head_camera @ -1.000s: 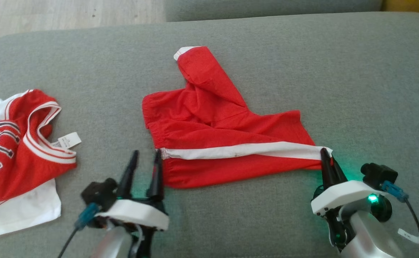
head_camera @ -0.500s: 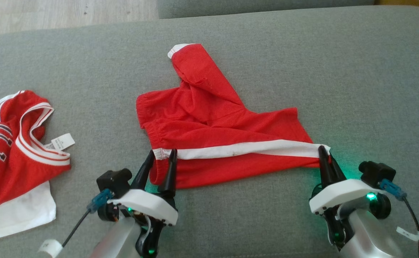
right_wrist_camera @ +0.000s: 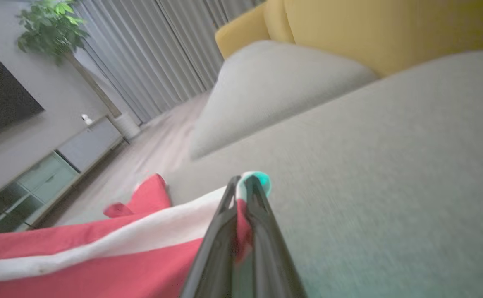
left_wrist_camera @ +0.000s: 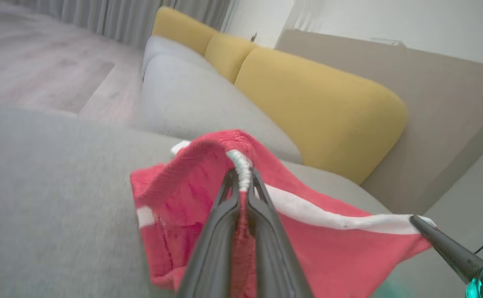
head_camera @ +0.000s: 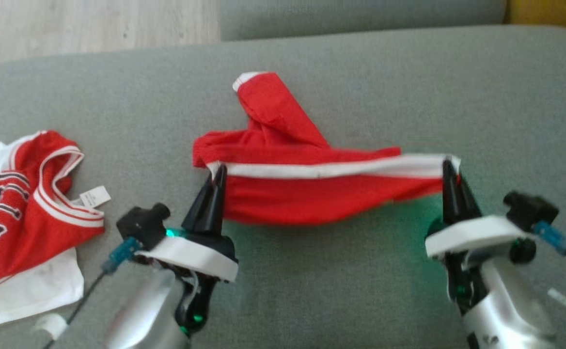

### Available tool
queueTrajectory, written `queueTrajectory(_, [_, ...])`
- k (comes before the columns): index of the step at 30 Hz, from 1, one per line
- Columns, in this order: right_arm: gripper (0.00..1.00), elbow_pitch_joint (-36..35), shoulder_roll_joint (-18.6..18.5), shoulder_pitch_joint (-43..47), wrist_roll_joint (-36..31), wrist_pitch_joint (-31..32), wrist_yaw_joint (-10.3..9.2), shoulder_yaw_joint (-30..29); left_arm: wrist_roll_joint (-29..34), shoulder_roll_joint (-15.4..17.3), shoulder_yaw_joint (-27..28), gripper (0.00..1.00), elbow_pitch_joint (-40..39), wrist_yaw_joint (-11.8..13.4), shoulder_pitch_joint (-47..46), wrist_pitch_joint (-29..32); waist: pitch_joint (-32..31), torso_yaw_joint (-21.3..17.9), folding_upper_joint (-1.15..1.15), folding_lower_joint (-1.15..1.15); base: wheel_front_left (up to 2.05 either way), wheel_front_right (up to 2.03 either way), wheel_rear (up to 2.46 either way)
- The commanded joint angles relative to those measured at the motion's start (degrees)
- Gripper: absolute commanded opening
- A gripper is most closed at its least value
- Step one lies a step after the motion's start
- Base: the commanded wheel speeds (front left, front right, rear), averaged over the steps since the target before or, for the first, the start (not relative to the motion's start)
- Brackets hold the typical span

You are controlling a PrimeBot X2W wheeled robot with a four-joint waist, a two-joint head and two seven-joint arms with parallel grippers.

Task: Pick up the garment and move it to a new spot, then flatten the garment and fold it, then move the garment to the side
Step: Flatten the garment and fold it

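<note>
Red shorts (head_camera: 312, 194) stretched between hands, left hand (head_camera: 216, 180) clenched on waistband, right hand (head_camera: 450, 170) clenched on hem

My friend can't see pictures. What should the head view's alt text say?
The left gripper and right gripper each pinch one end of the red shorts, stretching them over a grey sofa. A red jersey lies at the left.

Dark left gripper (head_camera: 220, 170), white collar (head_camera: 186, 255)
</note>
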Motion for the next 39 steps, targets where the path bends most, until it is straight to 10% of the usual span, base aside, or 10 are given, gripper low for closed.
queueTrajectory(1, [0.0, -5.0, -0.1, -3.2, 0.4, -0.4, 0.37, 1.6, 0.4, 3.0, 1.3, 0.0, -4.6, 0.1, -3.7, -0.7, -2.6, 0.4, 0.0, 0.0, 0.0, 0.0, 0.0])
queueTrajectory(18, [0.0, -20.0, -10.3, -25.9, 4.6, 3.8, 0.37, 4.2, -1.0, 16.3, 3.7, 0.0, -17.0, 0.4, -28.5, 5.6, -7.7, -0.2, 0.0, 0.0, 0.0, 0.0, 0.0])
queueTrajectory(39, [0.0, -3.3, -9.0, -48.2, -3.1, -0.3, 0.37, 6.3, 2.2, 6.0, 12.4, 0.0, -5.3, 1.0, -42.0, -0.7, 8.5, -3.4, 0.0, 0.0, 0.0, 0.0, 0.0])
